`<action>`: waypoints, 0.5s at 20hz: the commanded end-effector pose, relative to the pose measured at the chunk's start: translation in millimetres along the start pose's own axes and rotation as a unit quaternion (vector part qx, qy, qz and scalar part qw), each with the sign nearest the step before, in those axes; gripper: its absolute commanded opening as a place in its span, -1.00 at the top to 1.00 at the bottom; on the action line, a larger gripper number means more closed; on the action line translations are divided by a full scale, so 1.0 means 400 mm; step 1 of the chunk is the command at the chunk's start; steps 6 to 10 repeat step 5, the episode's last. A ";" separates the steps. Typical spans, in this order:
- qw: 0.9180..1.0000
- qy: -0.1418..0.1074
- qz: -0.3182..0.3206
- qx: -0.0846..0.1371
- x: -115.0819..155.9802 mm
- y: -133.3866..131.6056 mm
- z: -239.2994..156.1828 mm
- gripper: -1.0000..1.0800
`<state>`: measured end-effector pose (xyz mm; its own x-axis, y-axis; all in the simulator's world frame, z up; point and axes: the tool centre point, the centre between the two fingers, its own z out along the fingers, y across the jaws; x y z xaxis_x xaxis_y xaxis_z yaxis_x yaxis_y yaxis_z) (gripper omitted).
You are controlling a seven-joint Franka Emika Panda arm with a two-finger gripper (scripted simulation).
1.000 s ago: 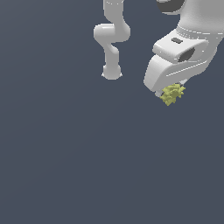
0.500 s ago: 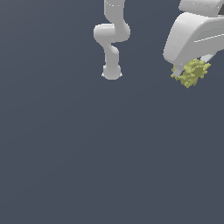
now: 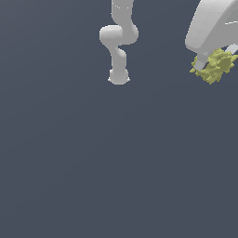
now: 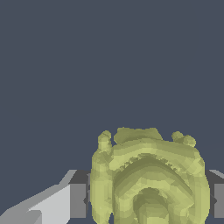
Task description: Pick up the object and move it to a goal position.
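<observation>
The end effector [image 3: 212, 62], clamped on the object [image 3: 214, 66], has carried it further toward the frame's upper right; transport is underway, no goal marker visible.

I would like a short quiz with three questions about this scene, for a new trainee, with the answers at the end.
1. True or false: the gripper is shut on the yellow-green chunk.
2. In the exterior view, the chunk is: A) at the upper right, B) at the lower left, C) in the centre.
3. Fill in: in the wrist view, the chunk's face shows a ____ pattern.

Key: 1 true, a finger stands at each side of it. 2 A. 3 swirl.
</observation>
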<state>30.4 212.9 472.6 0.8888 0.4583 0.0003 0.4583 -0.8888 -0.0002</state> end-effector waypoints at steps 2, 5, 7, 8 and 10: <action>1.000 0.000 0.000 0.000 0.002 -0.002 -0.009 1.00; 1.000 0.000 0.000 0.000 0.003 -0.003 -0.012 1.00; 1.000 0.000 0.000 0.000 0.003 -0.003 -0.012 1.00; 1.000 0.000 0.000 0.000 0.003 -0.003 -0.012 1.00; 1.000 0.000 0.000 0.000 0.003 -0.003 -0.012 1.00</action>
